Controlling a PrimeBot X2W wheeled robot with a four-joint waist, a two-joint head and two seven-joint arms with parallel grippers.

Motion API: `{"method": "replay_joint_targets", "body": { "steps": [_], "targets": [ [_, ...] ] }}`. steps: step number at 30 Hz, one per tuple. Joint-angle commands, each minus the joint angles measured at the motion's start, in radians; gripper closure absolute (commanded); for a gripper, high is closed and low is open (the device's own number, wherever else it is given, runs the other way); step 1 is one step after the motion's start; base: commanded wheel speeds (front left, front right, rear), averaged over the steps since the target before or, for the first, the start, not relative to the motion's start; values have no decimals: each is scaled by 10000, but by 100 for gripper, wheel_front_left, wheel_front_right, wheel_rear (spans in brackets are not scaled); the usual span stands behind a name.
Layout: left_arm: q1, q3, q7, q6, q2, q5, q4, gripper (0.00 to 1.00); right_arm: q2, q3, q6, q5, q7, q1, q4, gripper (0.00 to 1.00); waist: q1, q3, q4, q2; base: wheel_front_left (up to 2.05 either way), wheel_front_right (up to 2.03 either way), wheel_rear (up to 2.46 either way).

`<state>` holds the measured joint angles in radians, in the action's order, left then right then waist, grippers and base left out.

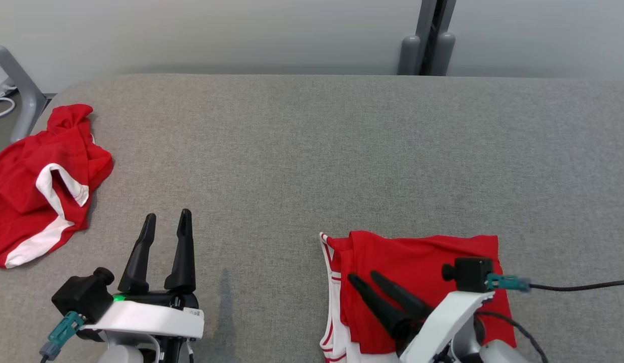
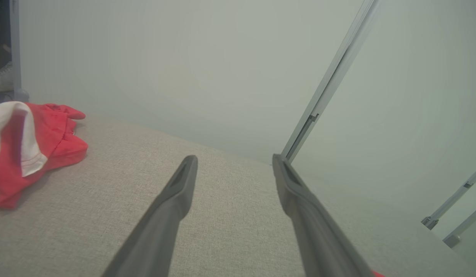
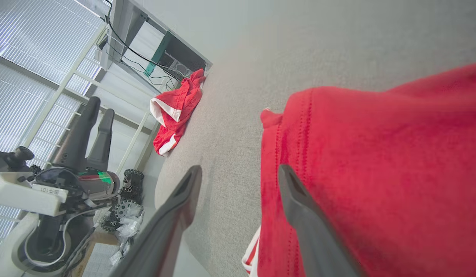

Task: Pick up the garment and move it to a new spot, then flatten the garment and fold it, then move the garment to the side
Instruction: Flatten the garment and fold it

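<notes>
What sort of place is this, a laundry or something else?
Probably a robotics lab or test room: a grey fabric-covered table stands against a bare wall, with loose cables trailing beyond it and spare toothed wheels lying below.

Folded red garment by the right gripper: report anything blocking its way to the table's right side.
Nothing visible blocks it. The right gripper is open over the folded garment, with bare grey table to its right. The crumpled red garment lies far left.
</notes>
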<state>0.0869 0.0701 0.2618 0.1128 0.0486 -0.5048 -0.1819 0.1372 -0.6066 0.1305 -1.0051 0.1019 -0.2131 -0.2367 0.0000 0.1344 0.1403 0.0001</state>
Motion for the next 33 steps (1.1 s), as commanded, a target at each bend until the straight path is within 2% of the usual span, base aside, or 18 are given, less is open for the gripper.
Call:
{"method": "replay_joint_targets", "body": {
  "steps": [1,7,16,25,33],
  "targets": [
    [155,-40,29,-25,41,-1,-13,0,153,215,4,44,10,36,236,0,0,-23,-78,-1,0,0,0],
    [155,-47,29,-3,42,89,-13,0,592,1738,2,701,-335,-73,996,0,0,-170,-352,-1,0,0,0],
    [92,44,29,38,42,150,53,0,1135,3685,2,3179,-1316,-164,1077,0,0,-280,-637,-1,0,0,0],
    [-33,214,29,53,39,274,130,0,1146,4399,2,5029,-2351,326,641,0,0,-310,-711,-1,0,0,0],
    [-188,454,29,74,39,583,215,0,915,4676,2,5721,-3085,584,92,0,0,-434,-697,-1,0,0,0]
  ]
}}
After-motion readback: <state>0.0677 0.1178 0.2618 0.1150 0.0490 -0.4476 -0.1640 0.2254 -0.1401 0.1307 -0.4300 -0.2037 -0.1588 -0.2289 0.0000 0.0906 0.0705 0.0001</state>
